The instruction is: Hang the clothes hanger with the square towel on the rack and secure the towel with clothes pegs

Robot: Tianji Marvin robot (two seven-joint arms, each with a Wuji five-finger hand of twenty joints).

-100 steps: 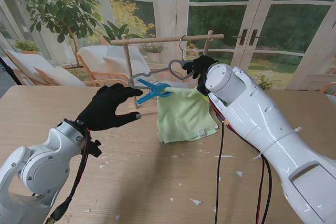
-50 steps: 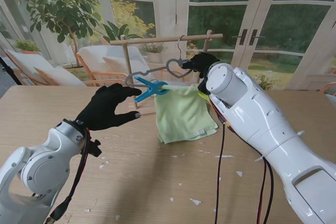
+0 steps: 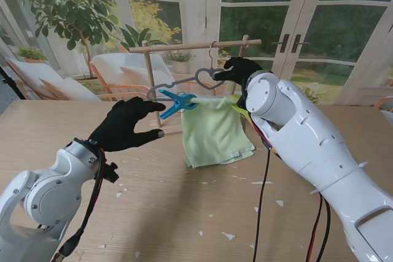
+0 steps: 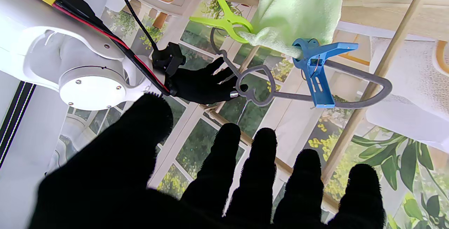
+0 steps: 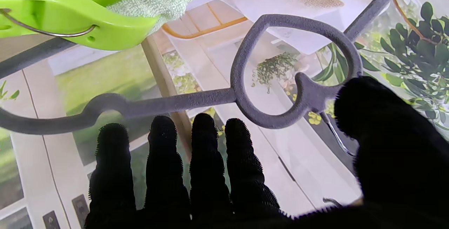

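Note:
A grey hanger (image 3: 206, 80) with a heart-shaped neck hangs by its hook from the wooden rack bar (image 3: 184, 46). A light green square towel (image 3: 215, 130) drapes over it. A blue peg (image 3: 178, 103) clamps the towel's left end, and a green peg (image 4: 224, 22) clamps the other end. My right hand (image 3: 236, 69) is at the hanger's neck, fingers straight behind the hanger (image 5: 245, 64) and thumb against the heart, not closed around it. My left hand (image 3: 126, 124) hovers open just left of the blue peg (image 4: 314, 71), apart from it.
The rack's upright (image 3: 152, 87) stands right behind the blue peg. Small white scraps (image 3: 228, 235) lie on the wooden table (image 3: 184, 213). Glass doors and a potted plant (image 3: 67, 4) are beyond the far edge.
My right hand and forearm have risen a little toward the rack bar. The hanger's left end and the blue peg lifted slightly with them. The left hand has stayed put.

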